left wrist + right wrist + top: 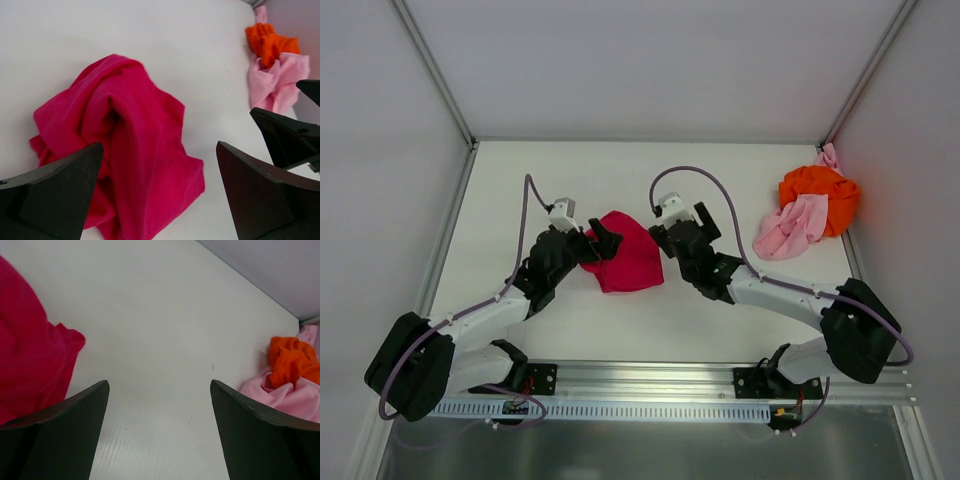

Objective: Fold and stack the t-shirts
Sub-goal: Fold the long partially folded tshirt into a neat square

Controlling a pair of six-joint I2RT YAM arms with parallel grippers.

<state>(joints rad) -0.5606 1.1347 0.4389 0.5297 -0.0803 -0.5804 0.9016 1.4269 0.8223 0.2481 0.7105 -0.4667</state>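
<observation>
The crimson t-shirt lies crumpled in the middle of the table; it also shows in the left wrist view and at the left edge of the right wrist view. My left gripper is open at the shirt's left edge, its jaws spread over the cloth. My right gripper is open and empty just right of the shirt, over bare table. The orange t-shirt and the pale pink t-shirt lie bunched together at the back right.
White enclosure walls stand at the back and both sides of the table. The orange and pink pile sits against the right wall. An aluminium rail carries the arm bases at the near edge.
</observation>
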